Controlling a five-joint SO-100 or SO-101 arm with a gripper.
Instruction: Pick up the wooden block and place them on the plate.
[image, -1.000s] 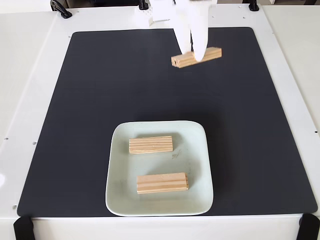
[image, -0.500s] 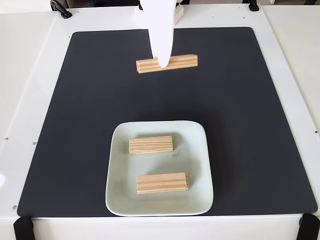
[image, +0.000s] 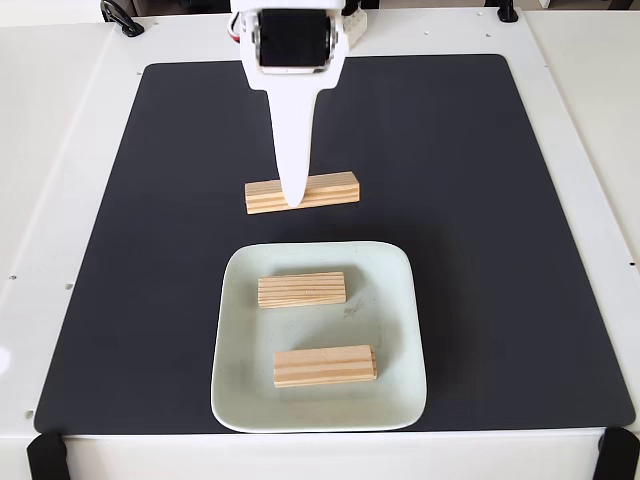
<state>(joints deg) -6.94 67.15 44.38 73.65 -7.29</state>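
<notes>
1. The pincer (image: 296, 195) is clamping a wooden block (image: 302, 193) at its middle, the white finger (image: 294, 150) crossing the bar's top face in the fixed view, so the bar is sticking out evenly to either side of the tip.
2. That held block is lying crosswise under the pincer, long axis running left to right, and it is sitting above the black mat (image: 500, 250), just short of the plate (image: 400, 330) on the side toward the arm's base; whether it is lifted or touching the mat I cannot tell.
3. Beyond the tip, the plate is already carrying two more blocks: a nearer block (image: 302, 289) just past the plate's closest rim, and a farther block (image: 325, 365) behind it.
4. Risk, as I judge it: the free room is looking tight, so lowering the held bar straight ahead is likely to be landing it on the rim or on the nearer block, leaving it tilted or sliding off.
5. A narrow central grip is also letting the bar swivel if an end is catching the rim.
</notes>
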